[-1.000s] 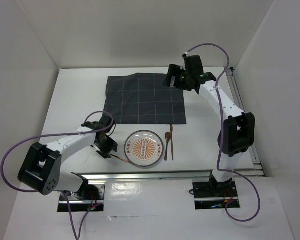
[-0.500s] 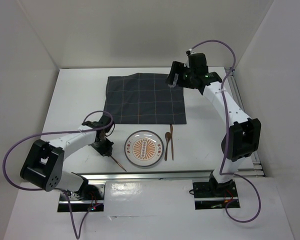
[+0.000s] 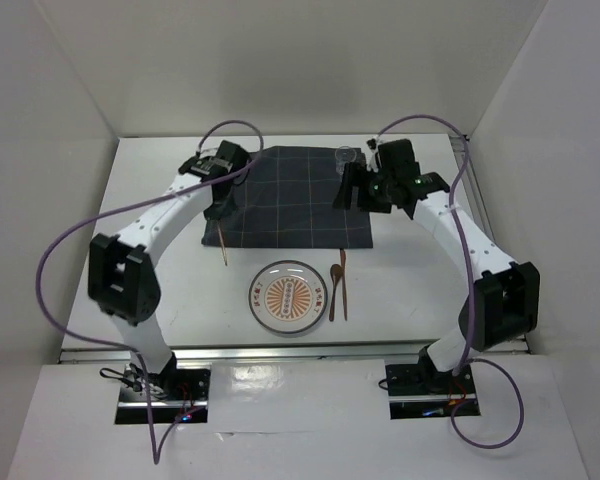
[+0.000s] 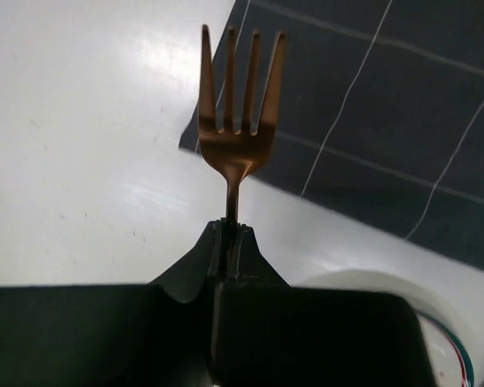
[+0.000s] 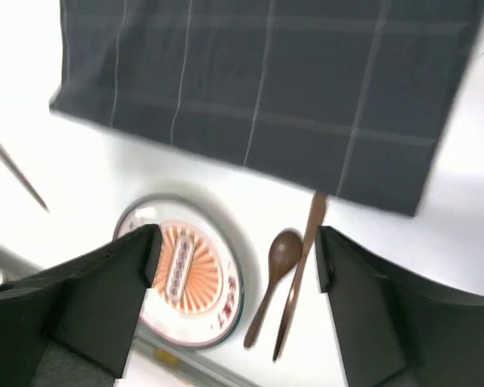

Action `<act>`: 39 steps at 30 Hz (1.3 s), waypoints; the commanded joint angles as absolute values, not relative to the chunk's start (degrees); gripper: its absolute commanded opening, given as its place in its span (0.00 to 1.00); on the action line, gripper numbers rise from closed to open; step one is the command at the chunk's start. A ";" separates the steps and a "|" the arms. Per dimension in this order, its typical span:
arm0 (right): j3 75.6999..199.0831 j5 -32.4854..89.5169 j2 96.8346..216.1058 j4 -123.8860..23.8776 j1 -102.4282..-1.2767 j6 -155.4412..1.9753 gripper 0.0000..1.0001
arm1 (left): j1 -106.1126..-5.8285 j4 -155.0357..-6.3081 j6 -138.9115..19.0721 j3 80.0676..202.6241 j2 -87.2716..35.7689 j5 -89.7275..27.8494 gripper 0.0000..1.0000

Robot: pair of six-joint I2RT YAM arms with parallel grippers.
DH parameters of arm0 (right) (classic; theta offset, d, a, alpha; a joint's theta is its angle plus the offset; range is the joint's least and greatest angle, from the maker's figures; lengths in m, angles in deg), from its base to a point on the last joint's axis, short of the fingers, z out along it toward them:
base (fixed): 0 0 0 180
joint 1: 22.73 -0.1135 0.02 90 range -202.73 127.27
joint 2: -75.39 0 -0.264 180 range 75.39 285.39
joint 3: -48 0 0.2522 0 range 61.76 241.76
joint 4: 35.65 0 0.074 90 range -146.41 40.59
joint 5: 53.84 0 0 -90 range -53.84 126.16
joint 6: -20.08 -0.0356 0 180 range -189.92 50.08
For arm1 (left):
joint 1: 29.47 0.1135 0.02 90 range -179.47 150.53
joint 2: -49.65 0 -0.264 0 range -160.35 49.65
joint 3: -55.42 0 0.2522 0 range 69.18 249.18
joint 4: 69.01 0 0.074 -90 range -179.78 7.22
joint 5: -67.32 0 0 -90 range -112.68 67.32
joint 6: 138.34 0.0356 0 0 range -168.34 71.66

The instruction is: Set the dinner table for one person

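Note:
My left gripper (image 3: 219, 210) is shut on the handle of a copper fork (image 3: 223, 244), held above the left edge of the dark checked cloth (image 3: 290, 200). In the left wrist view the fork (image 4: 240, 89) points its tines away from the left gripper (image 4: 229, 232). My right gripper (image 3: 347, 190) hangs open and empty over the cloth's right side. Its wrist view looks between the right gripper (image 5: 235, 250) down on the plate (image 5: 185, 270), the spoon (image 5: 274, 274) and the knife (image 5: 302, 258). All of it lies on the white dinner table (image 3: 150, 200).
The patterned plate (image 3: 289, 298) lies near the front rail (image 3: 280, 350), with the spoon (image 3: 334, 290) and knife (image 3: 343, 285) to its right. A clear glass (image 3: 347, 154) stands at the cloth's far right corner. White walls enclose three sides.
The left gripper shut on the fork beside the plate and carried it up to the cloth's left edge. The right gripper moved nearer, from the far corner to over the cloth's right side.

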State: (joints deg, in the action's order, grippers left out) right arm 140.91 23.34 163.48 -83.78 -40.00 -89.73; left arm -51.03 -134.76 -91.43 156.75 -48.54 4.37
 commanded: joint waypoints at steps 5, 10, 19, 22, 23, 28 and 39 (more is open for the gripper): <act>124.88 14.29 155.38 -81.58 -46.54 -94.34 0.68 | -50.74 -142.71 -81.30 183.24 -69.42 11.16 0.00; 116.09 12.51 153.35 -77.27 -48.30 -100.41 0.49 | -48.90 -140.43 -75.86 194.57 -77.16 8.53 0.00; 115.28 13.66 154.66 -77.45 -50.14 -102.35 0.52 | -46.61 -137.00 -73.47 201.45 -87.89 5.79 0.00; 115.28 14.79 155.98 -78.15 -51.63 -101.82 0.58 | -46.61 -135.26 -73.48 202.16 -90.52 5.80 0.00; 115.28 14.80 155.99 -78.15 -52.42 -101.82 0.58 | -46.61 -134.64 -73.48 202.16 -91.75 5.80 0.00; 113.00 14.27 159.06 -75.52 -53.75 -101.30 0.66 | -46.61 -134.63 -72.25 204.26 -95.01 4.49 0.08; 111.69 14.27 165.48 -69.80 -55.51 -102.35 0.66 | -46.61 -137.61 -72.86 197.94 -85.44 2.28 0.58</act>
State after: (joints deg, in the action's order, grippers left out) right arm 112.69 14.09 165.30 -74.49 -54.89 -101.80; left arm -46.44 -135.88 -72.50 198.30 -92.40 2.58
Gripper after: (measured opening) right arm 0.677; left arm 0.575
